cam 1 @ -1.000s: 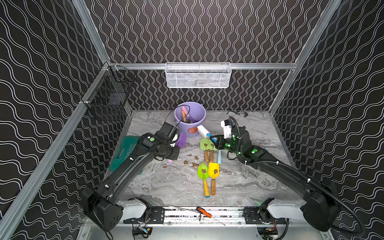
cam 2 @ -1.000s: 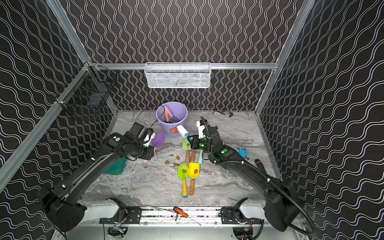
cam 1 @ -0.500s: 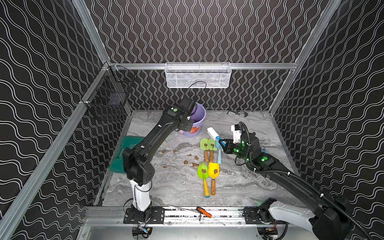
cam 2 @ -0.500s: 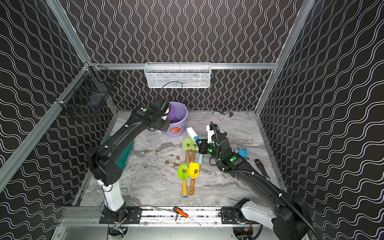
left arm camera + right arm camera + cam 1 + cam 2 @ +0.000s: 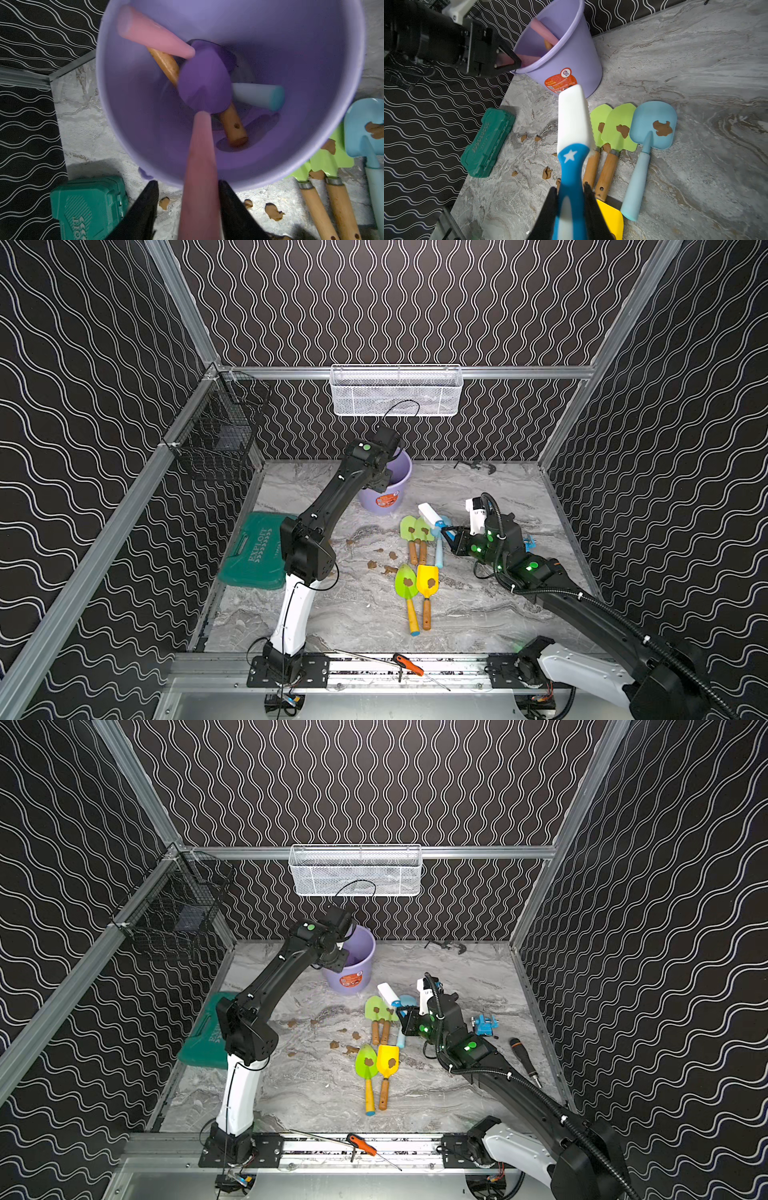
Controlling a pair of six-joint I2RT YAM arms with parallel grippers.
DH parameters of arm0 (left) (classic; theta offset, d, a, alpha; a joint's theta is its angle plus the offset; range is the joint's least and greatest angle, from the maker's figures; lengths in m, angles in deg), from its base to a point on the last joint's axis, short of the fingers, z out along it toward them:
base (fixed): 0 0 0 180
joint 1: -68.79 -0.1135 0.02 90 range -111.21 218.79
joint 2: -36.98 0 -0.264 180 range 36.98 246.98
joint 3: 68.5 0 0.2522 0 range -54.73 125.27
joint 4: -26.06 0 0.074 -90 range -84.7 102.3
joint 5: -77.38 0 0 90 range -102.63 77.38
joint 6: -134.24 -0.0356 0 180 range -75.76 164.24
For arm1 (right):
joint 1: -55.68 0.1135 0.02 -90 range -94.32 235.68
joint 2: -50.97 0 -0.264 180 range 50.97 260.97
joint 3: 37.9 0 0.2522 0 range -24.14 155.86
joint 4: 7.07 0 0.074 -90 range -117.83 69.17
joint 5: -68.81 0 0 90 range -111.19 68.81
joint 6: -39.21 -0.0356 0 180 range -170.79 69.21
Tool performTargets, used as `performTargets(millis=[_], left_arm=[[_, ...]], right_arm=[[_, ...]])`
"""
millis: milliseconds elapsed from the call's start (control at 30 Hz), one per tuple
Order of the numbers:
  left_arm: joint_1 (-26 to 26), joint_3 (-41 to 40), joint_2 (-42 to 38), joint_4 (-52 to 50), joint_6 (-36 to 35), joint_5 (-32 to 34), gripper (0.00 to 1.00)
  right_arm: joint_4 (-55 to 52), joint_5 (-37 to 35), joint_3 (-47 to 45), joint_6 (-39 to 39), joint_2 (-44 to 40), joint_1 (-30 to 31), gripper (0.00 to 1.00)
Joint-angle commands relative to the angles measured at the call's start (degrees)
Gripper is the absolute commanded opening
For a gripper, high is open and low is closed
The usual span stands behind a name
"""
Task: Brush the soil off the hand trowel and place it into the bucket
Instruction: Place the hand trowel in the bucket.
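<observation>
Purple-bladed plastic hand trowel with pink handle (image 5: 201,135) — hangs blade-down inside round lavender plastic bucket (image 5: 301,62), above other trowel handles | left tool (image 5: 188,184): jaws parted, gap beside handle, not clamped | right tool (image 5: 570,187): closed on white-and-blue brush (image 5: 572,124) | handling: judged light, stiff; smooth tapered handle likely slippery, so grip mid-handle.

Green tool case (image 5: 257,549) at 9 o'clock, lid shut. Wht mesh basket (image 5: 397,391) at 12, blk wire basket (image 5: 220,435) at 10, both hung up high. Orange-handled screwdriver (image 5: 409,664) at 6 on front rail (image 5: 365,670). Small blue vise (image 5: 484,1024) at 3, blk-handled driver (image 5: 524,1058) at 4. Dark clamp (image 5: 476,466) at 1.
</observation>
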Motion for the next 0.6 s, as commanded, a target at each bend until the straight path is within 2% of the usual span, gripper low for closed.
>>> performTargets(millis=[0, 100, 200, 333, 400, 467, 533, 567], left_arm=[[-0.07, -2.92, -3.9, 4.08, 1.13, 2.89, 0.53], [0.54, -12.17, -11.43, 9.92, 2.69, 3.19, 0.53], [2.75, -28.16, -23.07, 18.73, 4.66, 2.81, 0.52], [7.42, -50.65, -38.63, 27.69, 14.21, -1.08, 0.53], [11.22, -61.8, -45.56, 29.65, 21.55, -2.41, 0.52], [16.33, -69.08, -49.49, 29.61, 27.76, -4.31, 0.51], [23.92, -73.26, -50.6, 28.85, 31.67, -4.61, 0.52], [29.22, -73.84, -49.95, 25.86, 34.81, -1.28, 0.54]], right_arm=[[2.35, 0.14, -0.68, -0.74, -0.63, -0.17, 0.0], [1.09, 0.08, -1.32, -1.33, -1.67, -0.19, 0.0], [0.51, 0.26, -2.92, -1.87, -4.79, -0.17, 0.0], [-2.59, -1.48, -4.8, -2.57, -8.54, -0.17, 0.0], [-6.32, -1.99, -5.1, -3.33, -9.94, -0.17, 0.0], [-7.31, -1.42, -6.66, -3.71, -11.65, -0.11, 0.0], [-8.7, -1.3, -8.0, -4.53, -13.28, -0.08, 0.0], [-9.4, -1.14, -8.63, -4.7, -14.03, -0.08, 0.0]])
